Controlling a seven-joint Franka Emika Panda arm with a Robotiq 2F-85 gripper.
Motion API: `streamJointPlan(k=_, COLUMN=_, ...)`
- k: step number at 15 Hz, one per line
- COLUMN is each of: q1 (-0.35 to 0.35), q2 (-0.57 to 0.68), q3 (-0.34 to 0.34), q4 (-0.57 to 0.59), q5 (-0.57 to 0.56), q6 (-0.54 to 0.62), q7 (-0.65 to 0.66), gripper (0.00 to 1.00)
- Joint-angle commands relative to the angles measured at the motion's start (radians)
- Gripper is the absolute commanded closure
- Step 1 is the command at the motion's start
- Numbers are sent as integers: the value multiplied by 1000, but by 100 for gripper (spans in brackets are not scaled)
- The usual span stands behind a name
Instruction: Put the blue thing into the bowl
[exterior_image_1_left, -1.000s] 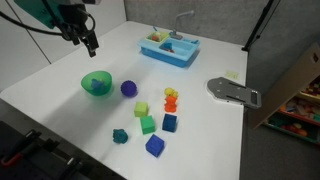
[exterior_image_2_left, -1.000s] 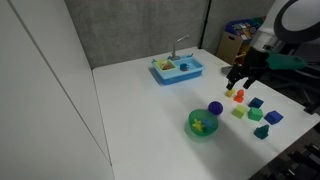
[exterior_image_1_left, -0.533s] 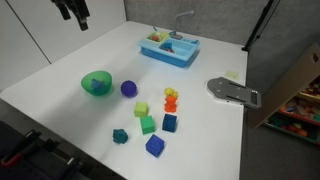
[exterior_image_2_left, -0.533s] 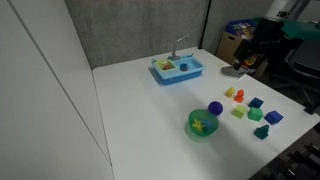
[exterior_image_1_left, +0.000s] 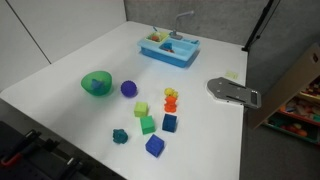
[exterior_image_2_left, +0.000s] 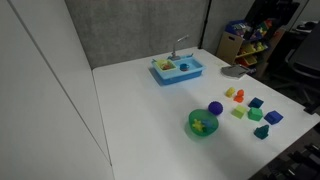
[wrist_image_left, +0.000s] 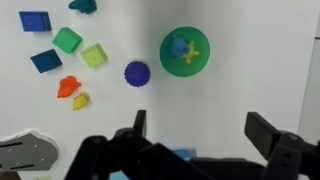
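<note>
The green bowl (wrist_image_left: 185, 52) stands on the white table, seen from high above in the wrist view and in both exterior views (exterior_image_1_left: 96, 83) (exterior_image_2_left: 203, 124). The pale blue thing (wrist_image_left: 179, 46) lies inside the bowl, beside a yellow piece. My gripper (wrist_image_left: 200, 120) is open and empty, far above the table, with the bowl beyond its fingertips. The gripper and arm are outside the first exterior view, but the fingers still show at the top right of the second.
A purple ball (wrist_image_left: 136, 73) sits next to the bowl. Several blocks lie further off: dark blue cubes (wrist_image_left: 34, 20), a green one (wrist_image_left: 67, 39), a lime green one (wrist_image_left: 68, 86). A blue toy sink (exterior_image_1_left: 169, 48) stands at the back. A grey metal plate (exterior_image_1_left: 232, 92) lies at the table edge.
The arm has risen and moved away from the table, leaving the first exterior view. The objects on the table have not moved.
</note>
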Motion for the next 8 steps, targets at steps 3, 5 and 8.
streamJointPlan(k=3, q1=-1, q2=-24, q3=23, q4=115, q5=-127, q6=-131, q7=110, gripper=0)
streamJointPlan(k=5, q1=5, q2=-27, q3=14, q4=89, q5=-102, q6=-103, q7=77, gripper=0)
streamJointPlan(k=8, q1=5, q2=-28, q3=14, q4=98, q5=-102, q6=-116, q7=77, gripper=0)
